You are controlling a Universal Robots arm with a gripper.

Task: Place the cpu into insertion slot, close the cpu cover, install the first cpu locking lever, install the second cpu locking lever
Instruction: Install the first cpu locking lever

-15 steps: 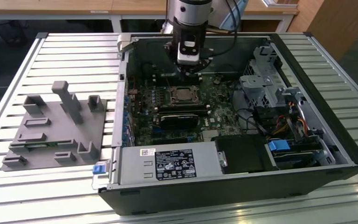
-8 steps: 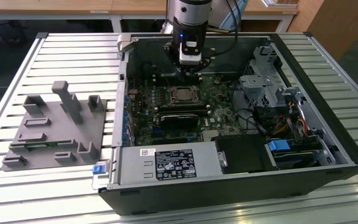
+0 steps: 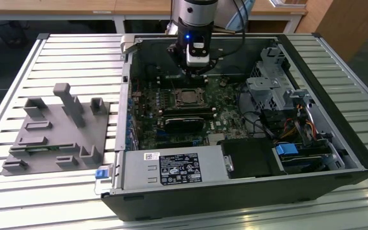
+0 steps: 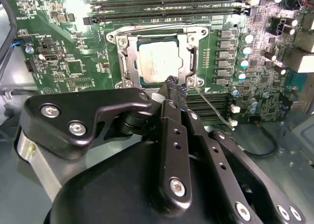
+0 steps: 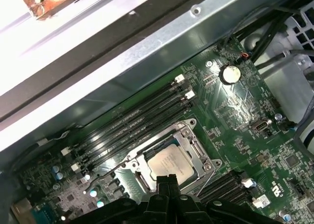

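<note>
One small silver cpu (image 4: 159, 61) lies flat in the insertion slot (image 5: 143, 181) on the green board (image 4: 59, 47). The cpu cover (image 4: 126, 57), a thin metal frame, lies down around it, and the chip shows through its window.

At one corner of the cover, a thin wire locking lever (image 4: 212, 105) sticks out. It runs in a long slant away from that corner, over some black memory slots (image 4: 216, 98). I think it is not hooked down yet.

The gripper (image 4: 171, 82) has its two black fingers pinched together, and I can see nothing between them. Its tip is in the air over the chip's edge, off to the side of that same corner, where the lever starts. So the chip lies just below the tip, and the lever's loose end points off to the side, away from the chip.

In the exterior view the arm hangs straight down into the open computer case (image 3: 337, 120), above the board.
</note>
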